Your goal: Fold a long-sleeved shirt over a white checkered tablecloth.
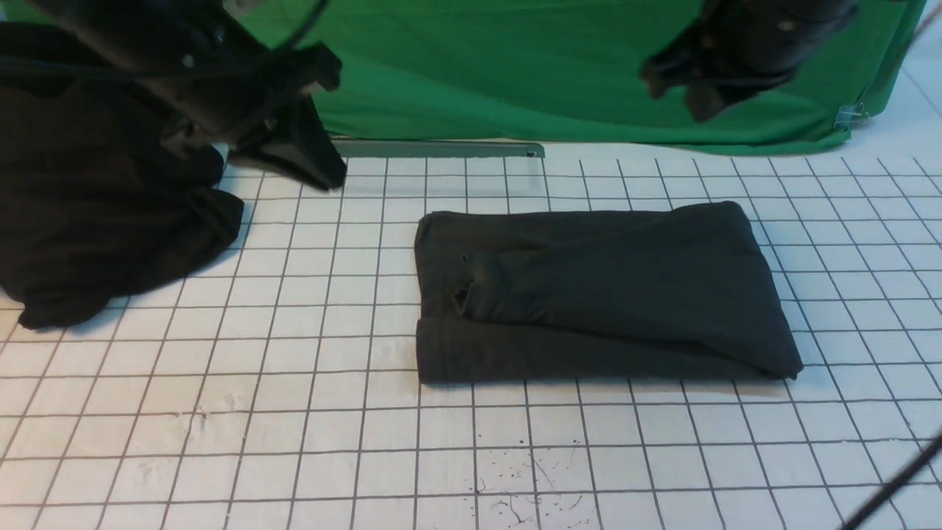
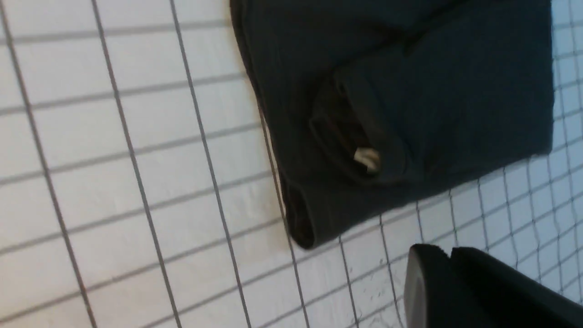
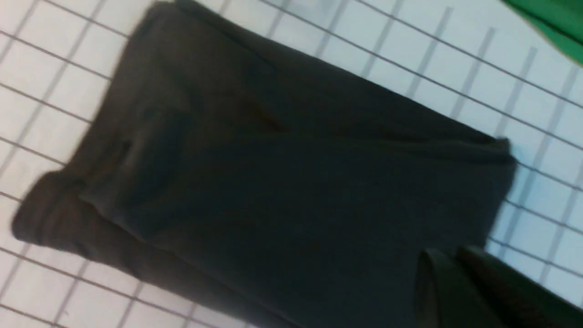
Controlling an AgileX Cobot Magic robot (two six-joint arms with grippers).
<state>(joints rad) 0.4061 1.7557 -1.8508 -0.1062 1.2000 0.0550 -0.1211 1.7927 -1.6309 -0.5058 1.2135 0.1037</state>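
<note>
Looks like the closing step, with the long-sleeved shirt (image 1: 603,294) folded mid white checkered tablecloth (image 1: 294,412), right gripper (image 3: 448,262) pressed together and empty, left gripper (image 2: 444,259) perhaps too blurred to judge; next, both go down to grasp the shirt.

front camera faces forward; both wrist cameras closely overlook the shirt (image 1: 589,294).

left hand (image 1: 324,173): blurred, possibly ajar | right hand (image 1: 677,92): blurred, top cut off | black heap (image 1: 96,221): cropped left
</note>
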